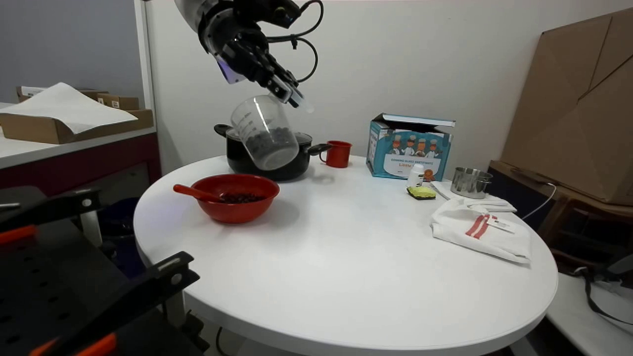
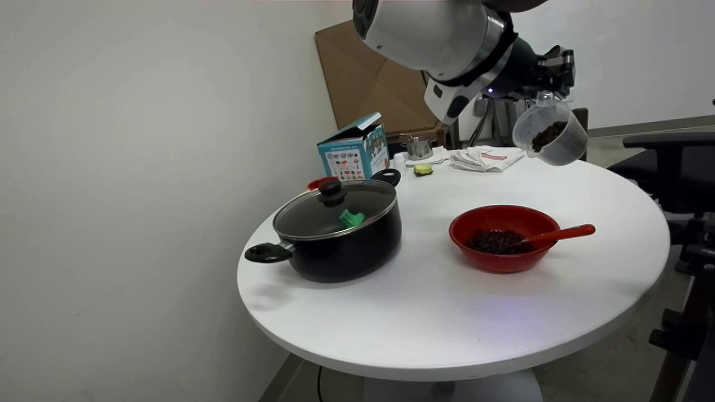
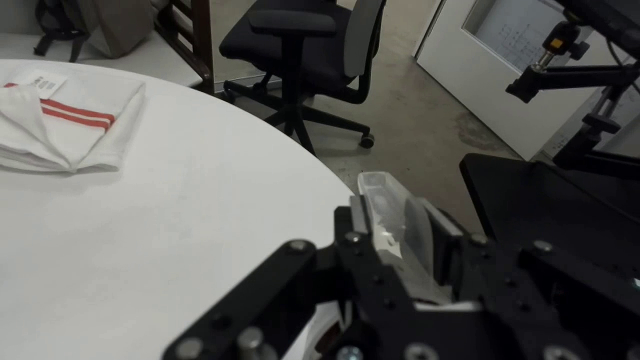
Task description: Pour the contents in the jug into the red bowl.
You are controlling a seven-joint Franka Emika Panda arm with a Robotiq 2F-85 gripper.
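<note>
My gripper (image 1: 293, 96) is shut on the handle of the clear jug (image 1: 257, 116) and holds it in the air. In the wrist view the gripper (image 3: 399, 215) has the jug's see-through handle (image 3: 382, 195) between its fingers. The jug (image 2: 570, 142) is tilted, its base lower than its mouth. Dark contents (image 2: 548, 135) lie inside, towards its lower part. The red bowl (image 2: 497, 262) stands on the table, below and apart from the jug. It also shows in an exterior view (image 1: 232, 212). Dark pieces (image 2: 494, 242) and a red spoon (image 2: 564, 233) are in the bowl.
A black lidded pot (image 2: 346, 251) stands near the bowl on the round white table (image 1: 346, 277). A red cup (image 1: 338, 154), a blue box (image 1: 410, 151), a white bottle (image 1: 416, 175), a sponge (image 1: 421, 192), a steel pot (image 1: 470, 183) and a towel (image 1: 479, 232) stand farther along.
</note>
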